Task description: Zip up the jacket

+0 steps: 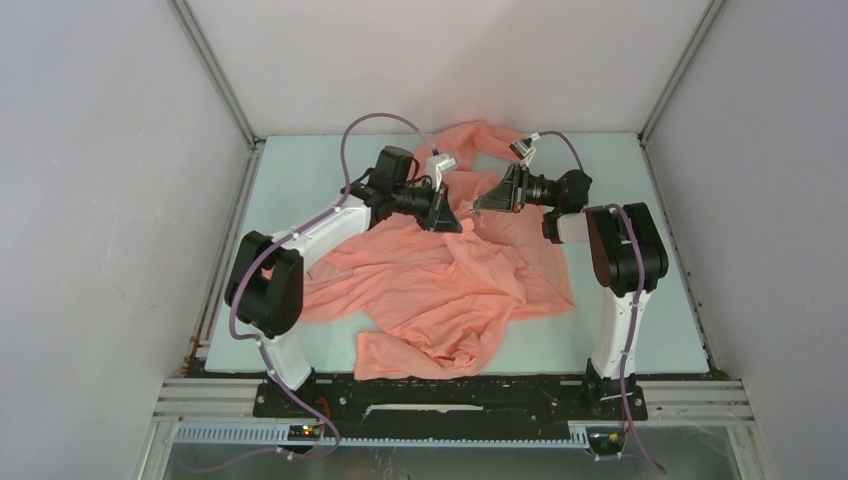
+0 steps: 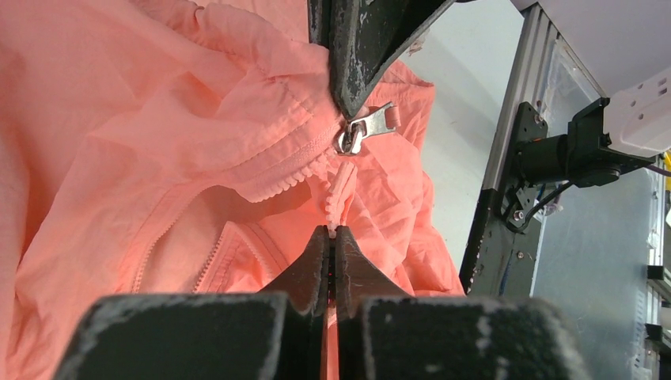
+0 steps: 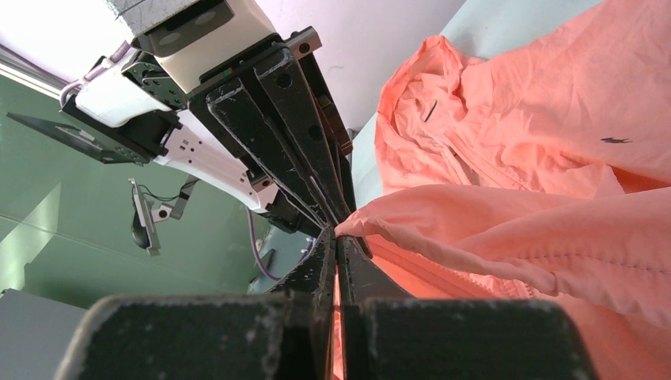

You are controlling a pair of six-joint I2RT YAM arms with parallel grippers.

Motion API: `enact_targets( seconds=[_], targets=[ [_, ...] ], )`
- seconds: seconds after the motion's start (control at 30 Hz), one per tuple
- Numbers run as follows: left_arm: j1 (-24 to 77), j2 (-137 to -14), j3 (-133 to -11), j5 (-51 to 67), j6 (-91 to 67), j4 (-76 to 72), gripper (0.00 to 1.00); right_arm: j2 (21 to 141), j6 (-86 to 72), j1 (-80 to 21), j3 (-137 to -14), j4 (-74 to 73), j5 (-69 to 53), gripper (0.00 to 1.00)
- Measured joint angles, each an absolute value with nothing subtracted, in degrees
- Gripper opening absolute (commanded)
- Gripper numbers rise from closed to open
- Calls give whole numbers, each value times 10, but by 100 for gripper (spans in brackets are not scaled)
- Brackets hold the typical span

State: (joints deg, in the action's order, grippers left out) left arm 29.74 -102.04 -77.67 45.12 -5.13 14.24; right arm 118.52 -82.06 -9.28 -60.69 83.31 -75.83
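The salmon-orange jacket [image 1: 440, 280] lies crumpled across the middle of the table. My two grippers meet just above it at the far middle. My left gripper [image 1: 457, 222] is shut on the zipper tape [image 2: 340, 190] just below the slider, as the left wrist view shows [image 2: 333, 231]. The metal zipper pull [image 2: 372, 125] hangs free beside the tips of my right gripper's fingers [image 2: 352, 55]. My right gripper [image 1: 481, 207] is shut on a fold of jacket fabric by the slider, as the right wrist view shows [image 3: 335, 233]. Open zipper teeth [image 2: 170, 237] run to the lower left.
The pale table [image 1: 300, 170] is boxed in by grey walls and aluminium frame posts [image 1: 215, 70]. A sleeve end [image 1: 400, 360] lies near the front edge. The hood end [image 1: 490, 135] bunches at the back wall. A metal rail [image 2: 514, 134] stands right of the jacket.
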Motion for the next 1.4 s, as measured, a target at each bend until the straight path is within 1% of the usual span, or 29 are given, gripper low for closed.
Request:
enact_targets(
  seconds=[1.4],
  targets=[
    [291, -1008, -766, 458, -76, 107, 0, 1185, -819, -93, -607, 833, -754, 0]
  ],
)
